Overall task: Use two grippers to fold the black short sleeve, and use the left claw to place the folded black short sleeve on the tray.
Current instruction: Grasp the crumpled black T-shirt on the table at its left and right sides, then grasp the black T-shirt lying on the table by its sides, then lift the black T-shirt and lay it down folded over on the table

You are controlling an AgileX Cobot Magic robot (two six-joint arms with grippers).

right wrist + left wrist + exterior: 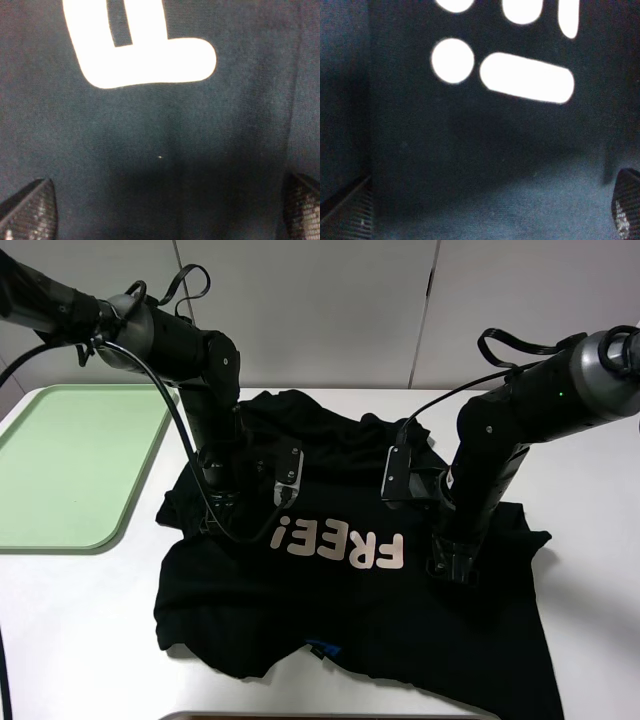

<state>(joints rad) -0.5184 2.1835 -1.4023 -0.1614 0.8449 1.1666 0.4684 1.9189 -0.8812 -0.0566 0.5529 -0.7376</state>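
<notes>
Exterior high view is showing the black short sleeve [350, 630] lying spread face up on the white worktop [80, 640]. It is rumpling along its edges, its pale lettering [340, 545] is running between the two arms, and the blue neck label [323, 649] is sitting toward the near edge. The green tray [60, 460] is lying to the left, near the garment, and no part of the garment is resting on it. You are keeping the left claw [485, 215] released, its fingers [345, 215] standing wide apart over plain cloth near the exclamation mark [520, 77]. The right claw [165, 210] is likewise released near the letter F [145, 55], grasping nothing. Whether either is pressing the fabric cannot be told. By my judgement you are dealing with a light, limp, non-fragile item: it is likely going to sag, drape and drag on the worktop instead of sliding, and stacked layers are likely going to bunch. Flat mid-panel cloth is offering little to pinch, so you should be taking hold at edges or corners, at matched points on both sides, gathering enough thickness that the fold is coming over square.
</notes>
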